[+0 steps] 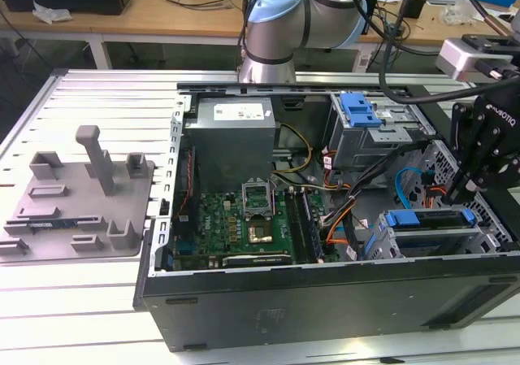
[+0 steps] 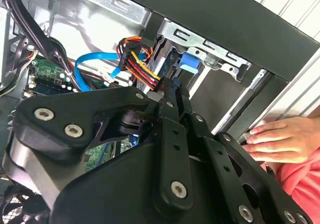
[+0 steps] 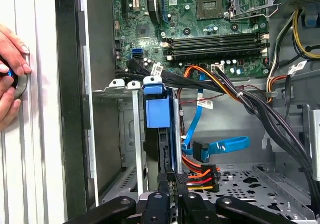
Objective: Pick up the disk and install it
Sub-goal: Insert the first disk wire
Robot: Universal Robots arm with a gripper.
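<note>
Disk (image 3: 158, 113) on edge in drive cage (image 3: 134, 134), blue end showing. My gripper (image 3: 172, 180) at its near edge, jaws almost together; pinching or just pushing, can't tell. Risk: skewed push jams disk in cage; power cable (image 3: 200, 176) beside gripper snags.

1. I see my gripper (image 2: 172, 92) close up by the disk (image 2: 190, 64), which sits in its metal bay (image 2: 220, 54).
2. Orange-red wires (image 2: 137, 59) and a blue cable (image 2: 92, 67) run just beside it.
3. A person's hand (image 2: 272, 139) is beside the case.
</note>
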